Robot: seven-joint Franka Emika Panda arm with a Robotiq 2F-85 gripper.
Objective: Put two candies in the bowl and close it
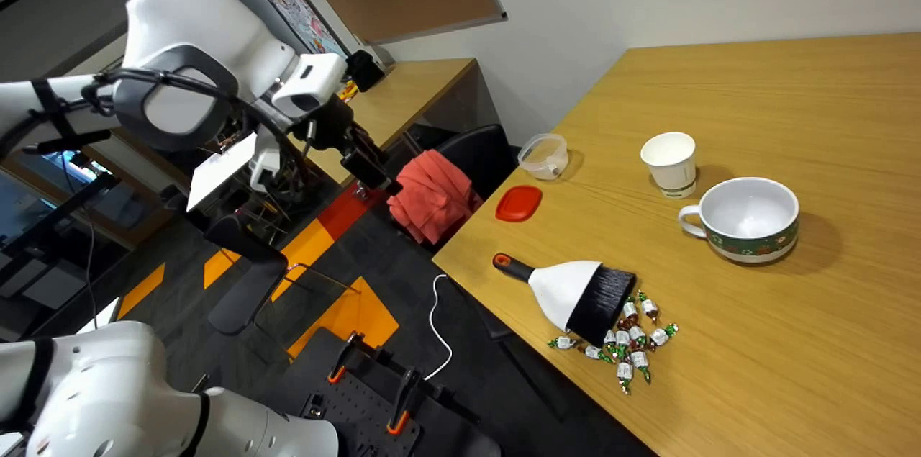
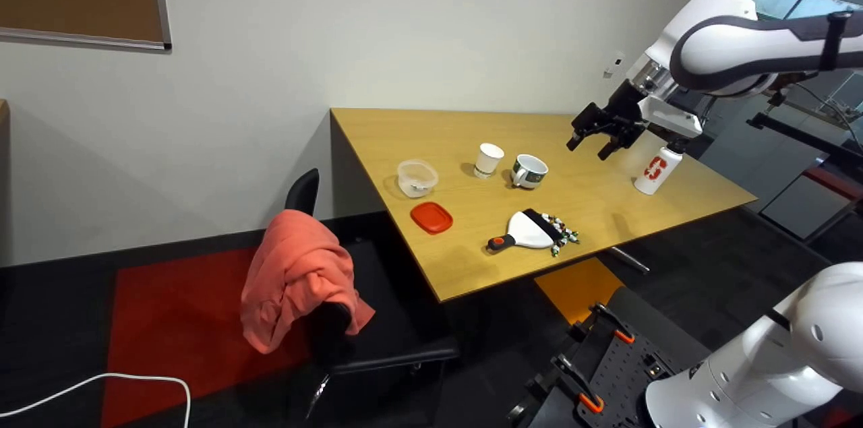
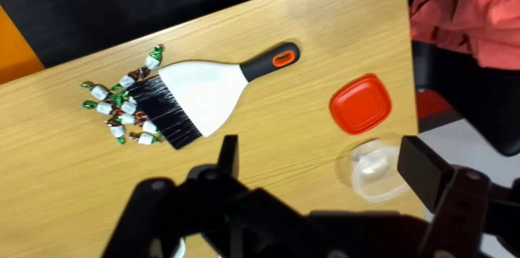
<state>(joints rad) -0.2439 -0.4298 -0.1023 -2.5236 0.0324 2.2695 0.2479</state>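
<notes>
The job looks to be at its outset: nothing is gripped and, I judge, the first pick is yet to be made. Across the wrist view from the left, the twist-wrapped candies lie in a loose heap on the wooden table, several right up against the black bristles of a hand brush. Further right the red lid lies flat, near but apart from the clear plastic tub, which I take for the bowl; it stands uncovered, and though glare makes its inside hard to read, I make out no candy there.

The next move calls for bringing the gripper over the left edge of the heap, where some candies lie away from the bristles, and narrowing it enough to take one without dragging its neighbours or the brush. A second candy, then the lid, should follow.

As for the gripper, its fingertips stand spread wide with nothing pinched between them. In both exterior views it hangs in the air, touching nothing; in the wrist view, the finger at far right merely overlaps the tub's outline.
</notes>
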